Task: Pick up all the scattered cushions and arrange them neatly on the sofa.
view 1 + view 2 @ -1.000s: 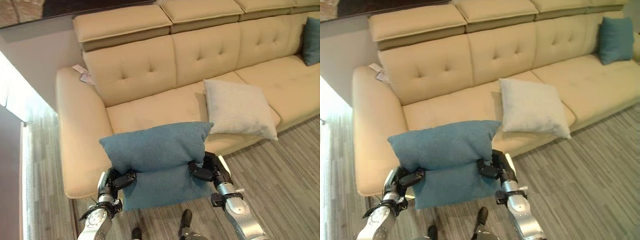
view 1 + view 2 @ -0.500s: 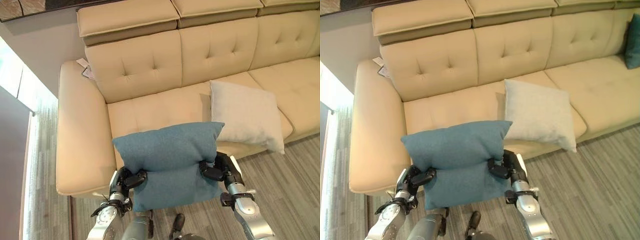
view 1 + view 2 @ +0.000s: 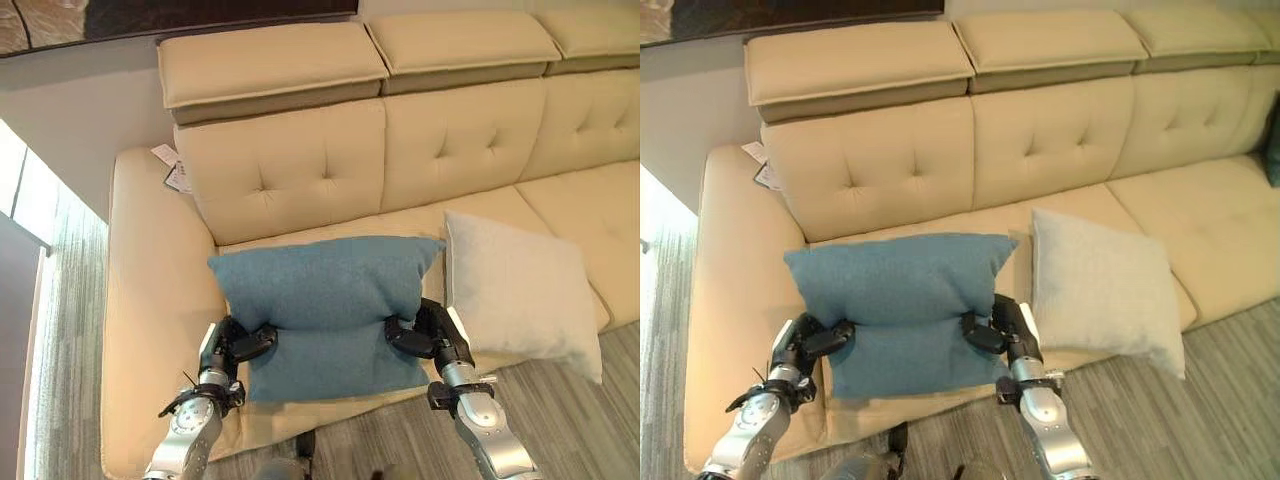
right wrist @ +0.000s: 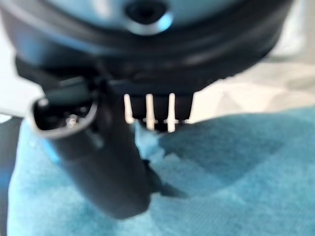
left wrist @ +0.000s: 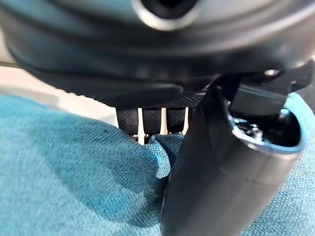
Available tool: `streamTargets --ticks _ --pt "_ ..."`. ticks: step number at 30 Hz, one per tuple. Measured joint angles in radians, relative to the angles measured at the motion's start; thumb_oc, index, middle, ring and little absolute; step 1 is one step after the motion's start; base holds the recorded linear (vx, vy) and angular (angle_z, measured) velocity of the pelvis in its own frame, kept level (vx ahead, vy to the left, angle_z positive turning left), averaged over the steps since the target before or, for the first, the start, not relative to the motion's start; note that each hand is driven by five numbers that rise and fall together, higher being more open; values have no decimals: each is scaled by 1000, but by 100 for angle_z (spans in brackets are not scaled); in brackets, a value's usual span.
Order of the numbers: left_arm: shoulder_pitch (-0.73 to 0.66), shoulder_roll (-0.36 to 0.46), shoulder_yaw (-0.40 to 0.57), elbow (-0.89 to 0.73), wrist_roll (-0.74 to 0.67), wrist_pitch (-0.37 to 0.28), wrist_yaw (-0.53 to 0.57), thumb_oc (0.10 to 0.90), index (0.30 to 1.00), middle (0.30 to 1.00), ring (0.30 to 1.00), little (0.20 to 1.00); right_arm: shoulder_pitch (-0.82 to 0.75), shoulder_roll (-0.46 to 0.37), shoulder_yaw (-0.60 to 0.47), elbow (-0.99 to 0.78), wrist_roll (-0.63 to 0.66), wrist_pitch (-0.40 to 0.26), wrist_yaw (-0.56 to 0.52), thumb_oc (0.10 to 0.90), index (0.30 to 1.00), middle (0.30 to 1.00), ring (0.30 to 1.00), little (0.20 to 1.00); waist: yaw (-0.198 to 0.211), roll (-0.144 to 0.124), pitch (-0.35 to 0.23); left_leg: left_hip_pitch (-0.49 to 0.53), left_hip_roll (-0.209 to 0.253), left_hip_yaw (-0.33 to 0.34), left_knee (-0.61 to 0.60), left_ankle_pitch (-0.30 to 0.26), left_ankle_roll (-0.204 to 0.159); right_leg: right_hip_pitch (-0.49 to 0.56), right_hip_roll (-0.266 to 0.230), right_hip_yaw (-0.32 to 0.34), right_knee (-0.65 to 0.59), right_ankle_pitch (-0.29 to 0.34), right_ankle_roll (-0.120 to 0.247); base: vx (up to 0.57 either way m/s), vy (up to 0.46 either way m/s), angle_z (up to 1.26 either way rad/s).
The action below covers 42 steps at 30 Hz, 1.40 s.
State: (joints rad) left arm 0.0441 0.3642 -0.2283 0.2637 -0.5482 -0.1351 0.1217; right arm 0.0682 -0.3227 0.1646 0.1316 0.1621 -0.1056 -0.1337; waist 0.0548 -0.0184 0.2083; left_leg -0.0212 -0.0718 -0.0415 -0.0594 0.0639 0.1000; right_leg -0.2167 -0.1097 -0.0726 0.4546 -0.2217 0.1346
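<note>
A teal cushion (image 3: pixel 322 300) hangs between my two hands over the front of the beige sofa's (image 3: pixel 300 170) leftmost seat. My left hand (image 3: pixel 232 346) pinches its left edge and my right hand (image 3: pixel 425 335) pinches its right edge; the cloth folds where they squeeze. Both wrist views show the teal cloth (image 5: pixel 74 167) caught between thumb and fingers (image 4: pixel 147 110). A light grey cushion (image 3: pixel 520 290) lies flat on the right part of the same seat, its front corner overhanging the seat edge.
The sofa's broad left armrest (image 3: pixel 150 300) lies beside my left hand. A white tag (image 3: pixel 172 170) rests on the armrest near the backrest. Striped grey floor (image 3: pixel 560 400) runs along the sofa's front. The edge of another teal cushion (image 3: pixel 1273 150) shows far right.
The view has closed in on the sofa. The teal cushion, held in both hands, now hangs over the left seat instead of in front of the sofa.
</note>
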Motion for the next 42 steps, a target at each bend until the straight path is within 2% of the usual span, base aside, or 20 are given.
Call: streamTargets --ticks 1,3,4,5,6,8,10,11,14,17,18,19,20,24,28,31,35,38,41,42 --pt "-3 -7 0 2 0 0 0 400 300 300 300 300 -4 -3 -2 0 0 0 0 400 300 300 300 300 -15 1 2 2 -1 -21 2 0 -2 -28 7 11 -119 32 -18 153 -72 75" --pt "-3 -16 -3 14 2 0 0 400 300 300 300 300 -2 -12 -1 2 -1 0 -1 400 300 300 300 300 -25 5 4 12 -4 -69 2 -7 -14 -42 25 70 -238 104 -16 81 -81 78" --pt "0 -16 -6 15 2 1 1 400 300 300 300 300 1 -13 -1 6 -2 0 -2 400 300 300 300 300 -35 3 1 16 -6 -79 2 -7 -16 -2 18 78 -273 162 -19 70 -132 72" --pt "16 -9 -8 10 2 1 1 400 300 300 300 300 0 -11 2 11 -6 0 0 400 300 300 300 300 -15 -24 -12 21 -19 -80 1 -22 -38 63 4 75 -392 278 -24 105 -162 39" --pt "22 -10 -2 9 2 0 1 400 300 300 300 300 -9 -12 5 11 -8 0 1 400 300 300 300 300 -4 -29 -13 19 -20 -77 2 -26 -43 86 2 71 -430 286 -41 131 -179 30" --pt "31 -26 2 8 2 1 5 400 300 300 300 300 -23 -19 7 16 -22 0 -3 400 300 300 300 300 -17 -18 -11 23 -8 -84 3 -20 -70 160 14 23 -540 330 -61 102 -128 36" --pt "32 -38 1 7 2 1 7 400 300 300 300 300 -25 -22 -1 16 -23 1 -3 400 300 300 300 300 -15 -17 -11 35 9 -84 -6 -18 -80 175 28 6 -546 331 -63 69 -114 31" --pt "29 -39 -1 -2 2 1 8 400 300 300 300 300 -28 -23 -13 15 -23 1 -4 400 300 300 300 300 -16 -17 -11 43 25 -86 -20 -7 -97 187 42 -8 -546 330 -63 97 -176 35" --pt "25 -50 -11 -34 3 1 12 400 300 300 300 300 -28 -23 -36 13 -23 0 -12 400 300 300 300 300 -32 -18 -11 40 42 -129 -28 3 -113 198 55 -61 -546 327 -66 35 -96 46" --pt "15 -54 -26 -54 3 0 24 400 300 300 300 300 -33 -25 -51 10 -23 0 -29 400 300 300 300 300 -32 -15 -10 20 46 -136 -27 12 -127 203 62 -78 -546 317 -66 -14 -69 33" --pt "5 -53 -34 -53 4 0 30 400 300 300 300 300 -32 -26 -54 8 -24 -1 -33 400 300 300 300 300 -43 -15 -9 11 43 -141 -22 11 -130 202 54 -96 -547 308 -61 -27 -14 83" --pt "-25 -56 -45 -53 12 -1 41 400 300 300 300 300 -34 -32 -62 6 -26 -2 -49 400 300 300 300 300 -72 -1 -6 -12 42 -134 -22 12 -130 199 53 -141 -547 300 -73 -15 -4 89" --pt "-37 -62 -47 -53 12 -1 43 400 300 300 300 300 -34 -32 -75 6 -29 -2 -52 400 300 300 300 300 -74 0 -6 -22 47 -119 -28 14 -140 190 51 -158 -547 303 -77 9 0 78" --pt "-52 -46 -52 -57 36 -1 63 400 300 300 300 300 -45 -28 -63 5 -35 -2 -69 400 300 300 300 300 -75 16 -7 -61 66 -15 -33 17 -141 161 47 -163 -547 307 -81 44 16 12" --pt "-62 -36 -55 -69 41 -1 92 400 300 300 300 300 -68 -21 -39 7 -35 -2 -92 400 300 300 300 300 -73 28 -10 -76 63 5 -29 33 -126 138 44 -150 -547 318 -86 -17 24 -11" --pt "-166 -25 -55 -66 52 -1 156 400 300 300 300 300 -183 -24 -15 15 -36 -1 -155 400 300 300 300 300 -74 36 -11 -127 64 31 -28 50 -122 78 44 -131 -546 340 -88 -91 23 -19" --pt "-422 -15 -69 33 61 -28 244 400 300 300 300 300 -439 -34 4 88 -43 0 -249 400 300 300 300 300 -73 38 -11 -209 68 47 -28 71 -127 -10 48 -114 -546 364 -86 -119 15 -11" --pt "-527 -6 -74 63 63 -61 287 400 300 300 300 300 -536 -54 13 97 -56 -1 -302 400 300 300 300 300 -73 39 -11 -252 71 50 -28 79 -136 -54 51 -113 -546 371 -93 -32 3 -3" --pt "-526 -6 -77 63 79 -72 287 400 300 300 300 300 -535 -59 15 97 -63 -3 -311 400 300 300 300 300 -73 39 -11 -243 75 59 -28 79 -136 -47 55 -112 -546 371 -93 -108 23 -2" --pt "-568 -9 -91 117 83 -92 313 400 300 300 300 300 -573 -64 31 136 -66 -7 -336 400 300 300 300 300 -76 39 -12 -258 74 62 -23 81 -140 -62 53 -111 -546 371 -93 -182 39 0"
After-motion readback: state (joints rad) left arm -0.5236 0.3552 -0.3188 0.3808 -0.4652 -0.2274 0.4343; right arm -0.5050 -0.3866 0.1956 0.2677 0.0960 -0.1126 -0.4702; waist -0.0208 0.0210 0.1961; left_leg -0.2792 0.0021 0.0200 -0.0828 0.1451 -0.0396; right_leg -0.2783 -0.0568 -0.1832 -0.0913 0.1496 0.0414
